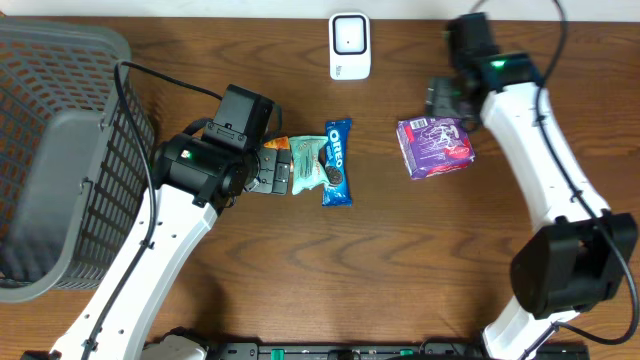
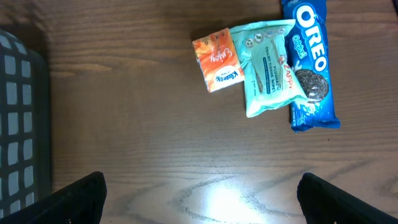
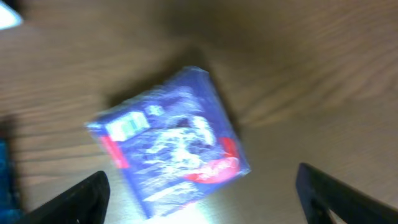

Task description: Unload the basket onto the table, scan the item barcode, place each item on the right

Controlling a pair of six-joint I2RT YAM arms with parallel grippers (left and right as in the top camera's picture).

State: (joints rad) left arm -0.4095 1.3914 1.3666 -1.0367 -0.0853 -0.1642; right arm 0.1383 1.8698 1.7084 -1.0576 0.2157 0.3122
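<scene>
**Operator:** Report the counter layout, left to right.

**Technician:** A grey mesh basket occupies the far left edge. The left end effector is next, hovering with its fingers spread wide and holding nothing. Just ahead of it lie three packets in a row: an orange packet, a teal wipes packet touching it, and a blue Oreo pack partly under the teal one.

**Operator:** Locate the scan item and the scanner.

**Technician:** The white scanner stands at the far edge, near the centre. The purple package lies flat on the counter to the right of the scanner and nearer than it, well apart from the Oreo pack.

**Operator:** Right end effector status?

**Technician:** The right end effector is above the purple package with its fingers wide on either side, and neither finger touches it. The wrist view is blurred, so the package print is unreadable.
</scene>
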